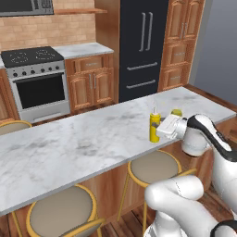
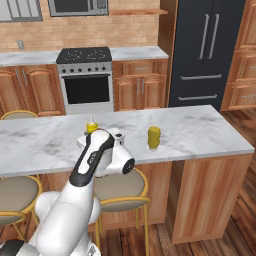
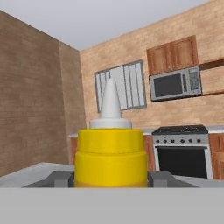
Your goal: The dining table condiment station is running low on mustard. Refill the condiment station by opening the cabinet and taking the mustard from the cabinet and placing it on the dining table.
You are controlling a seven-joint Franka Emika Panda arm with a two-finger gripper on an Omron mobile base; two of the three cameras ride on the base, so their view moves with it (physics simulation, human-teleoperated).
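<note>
Right up against the lens, the mustard (image 3: 110,148) stands tall, its yellow body wide across the hand view and its white pointed nozzle straight up, with a dark fingertip (image 3: 59,178) pressed against it on one side and its twin on the other. So the claw (image 1: 159,129) is clenched on the bottle, jaws closed against both flanks. From the left base view the bottle stands upright on the worktop (image 1: 69,148), the long white grey-veined dining table, close to its near edge; whether its base touches the marble or sits just above it, I can't tell. The white arm reaches in level from the right, wrist bent toward the bottle. In the right base view the mustard (image 2: 91,126) peeks out just behind the arm's dark-jointed forearm, only cap and shoulder visible. Near it on the same marble, further along to the right, sits a short yellow-green jar (image 2: 154,137), well apart from the claw. Round padded stools (image 1: 152,169) are tucked under the near edge. Beyond, a stove (image 2: 86,80) and black fridge (image 2: 210,50).
</note>
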